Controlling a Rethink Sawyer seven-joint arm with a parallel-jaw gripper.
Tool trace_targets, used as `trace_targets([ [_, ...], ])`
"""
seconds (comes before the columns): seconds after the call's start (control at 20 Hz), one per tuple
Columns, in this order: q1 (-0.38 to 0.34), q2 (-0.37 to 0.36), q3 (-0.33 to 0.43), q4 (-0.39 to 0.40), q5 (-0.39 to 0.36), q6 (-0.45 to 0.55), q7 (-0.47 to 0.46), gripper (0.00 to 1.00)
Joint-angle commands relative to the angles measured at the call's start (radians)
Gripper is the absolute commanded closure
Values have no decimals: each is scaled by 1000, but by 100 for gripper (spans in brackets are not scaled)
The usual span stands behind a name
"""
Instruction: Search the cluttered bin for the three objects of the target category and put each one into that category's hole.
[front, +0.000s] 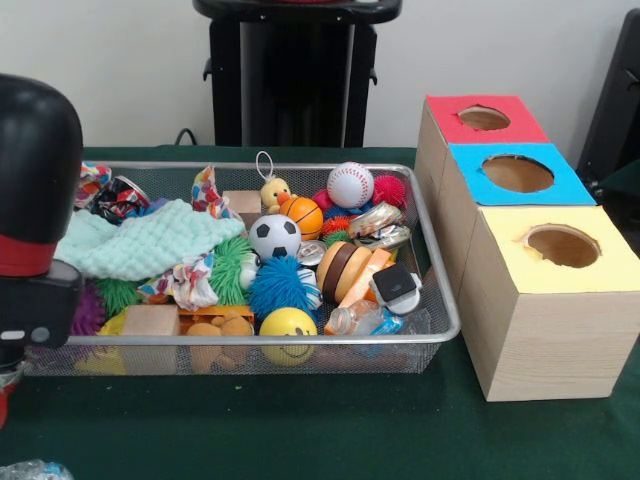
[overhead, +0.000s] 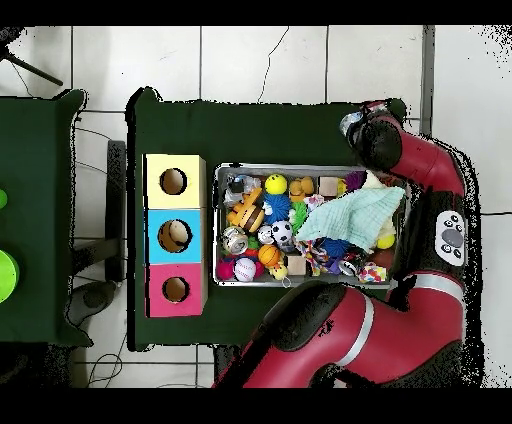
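I see the wire mesh bin (front: 440, 300) on the green tabletop (front: 300, 440), packed with toys. Near the bin's centre sits a small soccer ball (front: 274, 237); at about 1 o'clock from it lie an orange basketball (front: 305, 216) and, farther back, a white baseball (front: 350, 184). A yellow smiley ball (front: 288, 323) rests against the front wall at 6 o'clock. A pale mint cloth (front: 140, 240) covers the left part. At 3 o'clock of the bin stand three wooden boxes with round holes: red top (front: 520, 127), blue top (front: 470, 168), yellow top (front: 600, 262). The arm (overhead: 420, 165) curves round the bin's side in the overhead view; the tool is set closed and sits low over the table, outside the bin's front left corner.
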Motion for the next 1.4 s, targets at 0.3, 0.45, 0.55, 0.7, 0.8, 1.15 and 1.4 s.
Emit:
trace_targets([
  [0.3, -27, -33, 107, 97, 18, 90, -65, 100],
  [0.45, -37, -70, 102, 94, 22, 156, -102, 100],
  [0.55, -43, -69, 112, 72, 23, 178, -122, 100],
  [0.7, -40, -46, 114, 19, 21, 205, -131, 100],
  [0.8, -35, -52, 103, -4, 20, 239, -129, 100],
  [1.15, -36, 22, 166, -148, 28, 283, -169, 100],
  [1.4, -37, 61, 241, -193, 54, 272, -190, 100],
])
